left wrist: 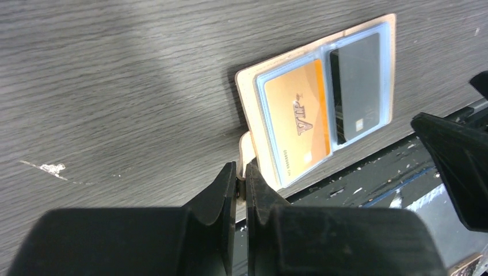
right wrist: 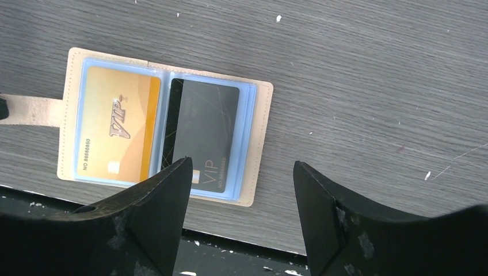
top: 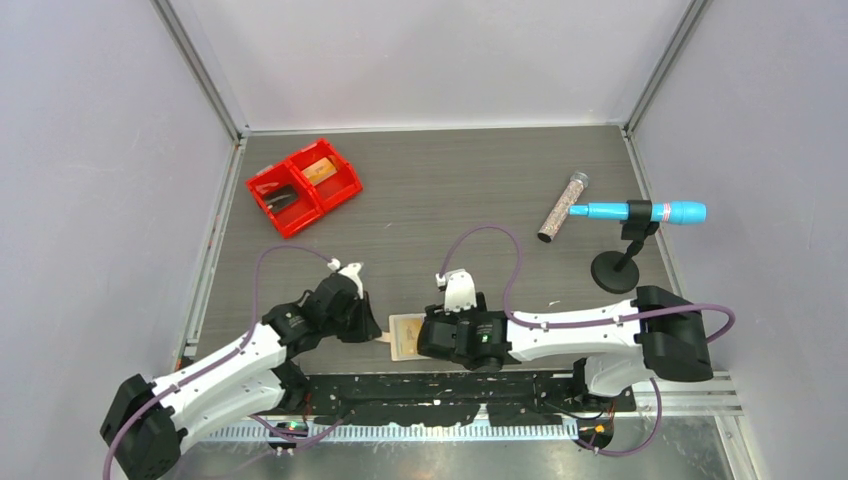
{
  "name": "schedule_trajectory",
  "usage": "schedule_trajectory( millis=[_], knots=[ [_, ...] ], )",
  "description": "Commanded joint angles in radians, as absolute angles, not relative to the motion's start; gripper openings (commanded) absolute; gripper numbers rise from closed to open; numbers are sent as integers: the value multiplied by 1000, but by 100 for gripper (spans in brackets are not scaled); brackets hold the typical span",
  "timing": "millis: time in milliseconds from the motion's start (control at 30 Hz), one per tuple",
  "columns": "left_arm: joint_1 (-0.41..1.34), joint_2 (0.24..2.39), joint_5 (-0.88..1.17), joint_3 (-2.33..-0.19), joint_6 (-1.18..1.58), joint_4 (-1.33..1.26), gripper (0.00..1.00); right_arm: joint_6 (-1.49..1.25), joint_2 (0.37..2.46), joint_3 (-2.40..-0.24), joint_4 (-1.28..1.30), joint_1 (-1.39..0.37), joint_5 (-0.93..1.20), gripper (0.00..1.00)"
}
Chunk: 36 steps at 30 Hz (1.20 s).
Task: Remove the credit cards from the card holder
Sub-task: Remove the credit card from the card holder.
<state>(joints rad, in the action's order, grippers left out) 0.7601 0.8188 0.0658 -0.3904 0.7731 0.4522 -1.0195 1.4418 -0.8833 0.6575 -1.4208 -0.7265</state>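
The tan-beige, leather-like folding card holder (right wrist: 71, 80) lies spread open and flat close to the near edge of the dark grey wood-grain bench (top: 450, 190), about midway along it, between the two arms. The left gripper (left wrist: 241, 172) has its fingers pinched shut on the holder's little tan snap tab (left wrist: 246, 148), most likely having pulled the holder open by it, and is now about to let go. The right gripper (right wrist: 240, 167) is poised over the thin dark grey card (right wrist: 204, 129) with its fingers spread wide and nothing between them. The thin gold-orange card (right wrist: 115, 129) sits in the blue-grey sleeve beside it. Both credit cards are in their pockets. The bench top is matte and flecked with small white marks. Pale grey walls on metal posts enclose it, and a red two-compartment plastic bin (top: 303, 186) stands near the far left corner.
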Motion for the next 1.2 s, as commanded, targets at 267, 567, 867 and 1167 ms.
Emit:
schedule_trajectory(
  millis=[267,567,867,1167],
  knots=[
    [766,734,158,-477,806,445,42,-867,1226,-679,312,-1337,-574,55],
    [778,779,256,-393,892,152,36,-824,1140,-492,-26,-1202,-350,36],
    [807,977,248,-392,919,-54,32,-813,1176,-444,-141,-1132,-244,33],
    [824,1094,225,-379,926,-129,30,-834,1250,-434,-179,-1121,-229,30]
  ],
)
